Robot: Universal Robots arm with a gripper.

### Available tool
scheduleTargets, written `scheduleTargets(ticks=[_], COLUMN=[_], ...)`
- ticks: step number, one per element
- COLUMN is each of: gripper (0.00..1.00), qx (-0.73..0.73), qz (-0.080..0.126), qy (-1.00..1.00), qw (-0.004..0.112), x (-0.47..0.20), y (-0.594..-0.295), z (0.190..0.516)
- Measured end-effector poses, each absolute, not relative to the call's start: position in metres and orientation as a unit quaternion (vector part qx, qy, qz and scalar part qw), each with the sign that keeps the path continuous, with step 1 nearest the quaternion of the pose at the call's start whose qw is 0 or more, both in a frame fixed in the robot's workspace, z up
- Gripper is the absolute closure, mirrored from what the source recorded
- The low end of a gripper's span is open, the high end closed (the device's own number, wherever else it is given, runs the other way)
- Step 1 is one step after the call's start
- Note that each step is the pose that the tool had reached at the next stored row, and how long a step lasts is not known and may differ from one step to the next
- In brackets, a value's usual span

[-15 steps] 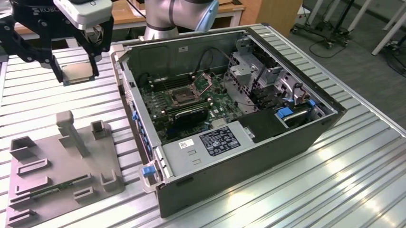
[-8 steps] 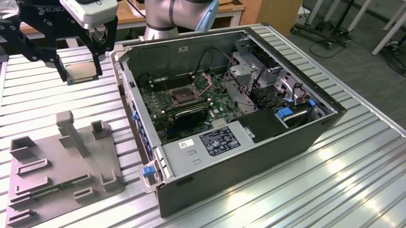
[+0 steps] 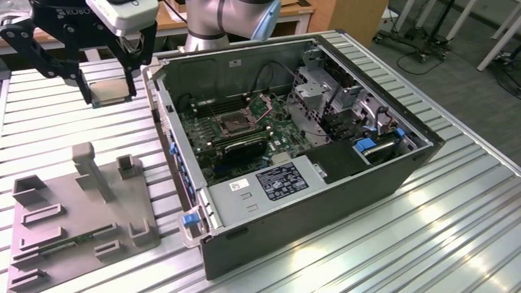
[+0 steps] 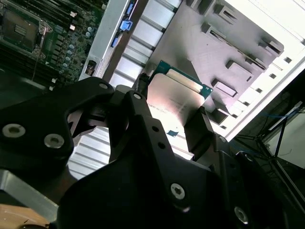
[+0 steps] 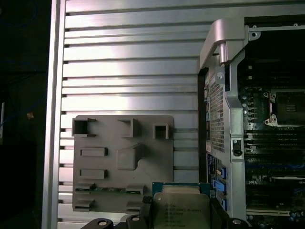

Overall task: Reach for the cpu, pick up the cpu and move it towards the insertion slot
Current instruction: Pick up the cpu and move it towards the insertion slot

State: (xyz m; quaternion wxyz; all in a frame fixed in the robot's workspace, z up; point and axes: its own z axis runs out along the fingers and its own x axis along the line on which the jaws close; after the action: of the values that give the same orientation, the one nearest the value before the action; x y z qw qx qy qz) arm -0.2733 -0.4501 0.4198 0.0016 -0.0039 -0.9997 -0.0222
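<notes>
Both wrist views close above cpu

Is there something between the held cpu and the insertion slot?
The tool holds the cpu outside the open case. Its side wall stands between the cpu and the insertion slot; nothing visible covers the slot.

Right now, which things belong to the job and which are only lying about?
Job: the cpu, held in the tool; the insertion slot in the computer case.
Lying about: the gray fixture plate; the green memory stick on it.
</notes>
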Motion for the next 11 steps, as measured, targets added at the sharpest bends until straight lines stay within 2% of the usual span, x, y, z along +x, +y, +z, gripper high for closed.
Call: scheduleTargets(ticks=[11], gripper=[0.45], qx=[-0.004], qz=[-0.022], qy=[-1.0], qw=[0.002], x=[-0.2647], y=[-0.4501], z=[0.4197])
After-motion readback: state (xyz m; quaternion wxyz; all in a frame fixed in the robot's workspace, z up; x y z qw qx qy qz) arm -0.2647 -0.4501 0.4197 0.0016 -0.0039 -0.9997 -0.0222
